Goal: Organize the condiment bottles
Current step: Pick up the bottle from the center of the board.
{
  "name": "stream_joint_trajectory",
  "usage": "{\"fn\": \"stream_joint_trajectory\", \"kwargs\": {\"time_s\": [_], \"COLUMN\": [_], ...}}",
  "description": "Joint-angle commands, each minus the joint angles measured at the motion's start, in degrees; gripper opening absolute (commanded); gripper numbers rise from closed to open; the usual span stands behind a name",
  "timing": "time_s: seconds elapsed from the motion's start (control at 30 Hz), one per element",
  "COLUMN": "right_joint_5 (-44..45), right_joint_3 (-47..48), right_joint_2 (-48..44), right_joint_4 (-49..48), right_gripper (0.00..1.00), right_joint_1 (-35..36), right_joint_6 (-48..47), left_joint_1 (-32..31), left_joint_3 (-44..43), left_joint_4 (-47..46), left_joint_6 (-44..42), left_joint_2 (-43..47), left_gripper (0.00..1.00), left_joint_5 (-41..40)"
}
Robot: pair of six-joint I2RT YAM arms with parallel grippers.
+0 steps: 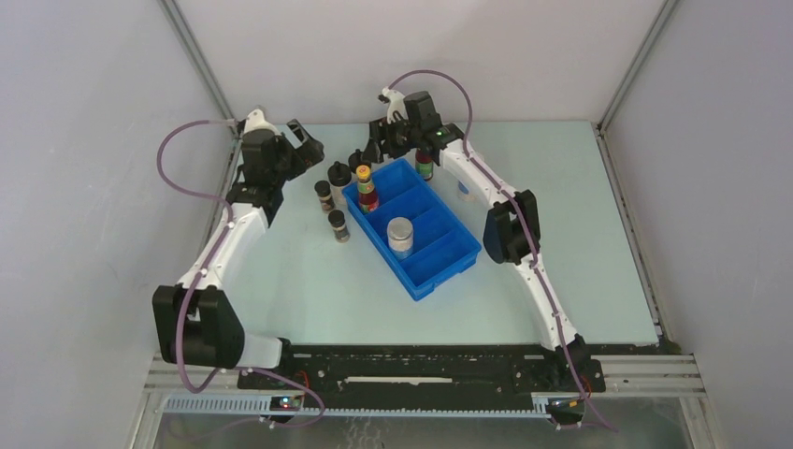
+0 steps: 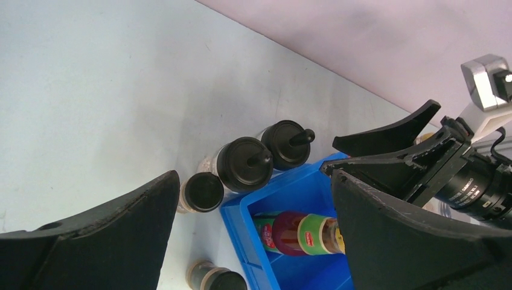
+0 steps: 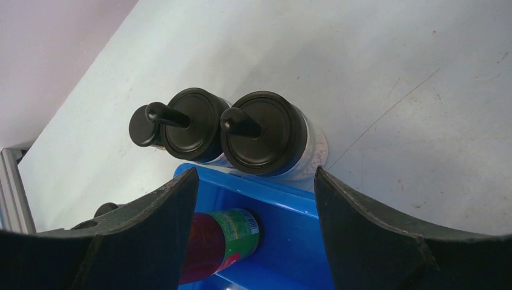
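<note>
Progress report: I'd say this is sitting at roughly a quarter done.

The left gripper (image 2: pixel 253 179) is hanging wide open and carrying nothing. Four black-topped bottles are standing just below and ahead of its fingers: two short spice jars (image 1: pixel 324 195) and two nozzle-capped bottles (image 2: pixel 244 164). All four are on the table outside the blue tray (image 1: pixel 449 257).

The right gripper (image 3: pixel 255 172) is gaping empty too, hovering right over those nozzle caps. One tall dark-red bottle (image 1: pixel 367 187) is standing in the tray's end compartment, just under its fingers. One pale white-capped jar (image 1: pixel 400 236) is sitting further down the tray.

A second dark-red bottle (image 1: pixel 425 166) is waiting on the table, just right of that gripper. The white object (image 1: pixel 465 190) peeking out by the right arm is possibly a second pale jar, but I can't tell.

So two are in and at least five are waiting.
</note>
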State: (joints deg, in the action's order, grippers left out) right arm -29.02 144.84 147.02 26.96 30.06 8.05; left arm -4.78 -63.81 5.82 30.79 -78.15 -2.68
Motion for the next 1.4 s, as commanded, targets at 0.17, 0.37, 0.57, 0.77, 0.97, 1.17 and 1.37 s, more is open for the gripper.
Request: {"fn": "stream_joint_trajectory", "kwargs": {"time_s": [0.17, 0.37, 0.57, 0.77, 0.97, 1.17, 1.37], "right_joint_5": [0.44, 5.32, 10.79, 14.77, 17.29, 18.53, 19.27], "right_joint_3": [3.24, -0.35, -6.70, -11.13, -12.27, -13.78, -15.15], "right_joint_2": [0.54, -4.76, -12.53, -19.20, -23.40, -25.72, -26.55], "right_joint_4": [-2.65, -3.59, -5.87, -7.32, -6.41, -6.36, -6.04], "right_gripper": [0.79, 0.79, 0.78, 0.78, 0.78, 0.79, 0.79], "right_joint_1": [-0.59, -1.57, -1.51, -1.41, -1.15, -1.06, -0.80], "right_joint_6": [1.75, 2.54, 2.04, 0.57, -2.09, -3.02, -3.30], "left_joint_1": [1.37, 1.41, 1.41, 1.36, 1.36, 1.39, 1.30], "left_joint_3": [-6.23, -10.98, -15.23, -18.93, -24.85, -30.07, -33.50], "left_joint_4": [-3.85, -1.03, 3.02, 6.38, 11.62, 17.37, 21.28], "left_joint_6": [0.90, -10.39, -20.53, -27.57, -29.92, -30.54, -32.21], "left_joint_2": [-2.85, -4.39, -7.42, -11.35, -16.35, -20.19, -22.65], "left_gripper": [1.00, 1.00, 1.00, 0.99, 0.95, 0.89, 0.86], "left_joint_5": [3.60, 3.30, 5.48, 6.97, 10.05, 13.56, 14.80]}}
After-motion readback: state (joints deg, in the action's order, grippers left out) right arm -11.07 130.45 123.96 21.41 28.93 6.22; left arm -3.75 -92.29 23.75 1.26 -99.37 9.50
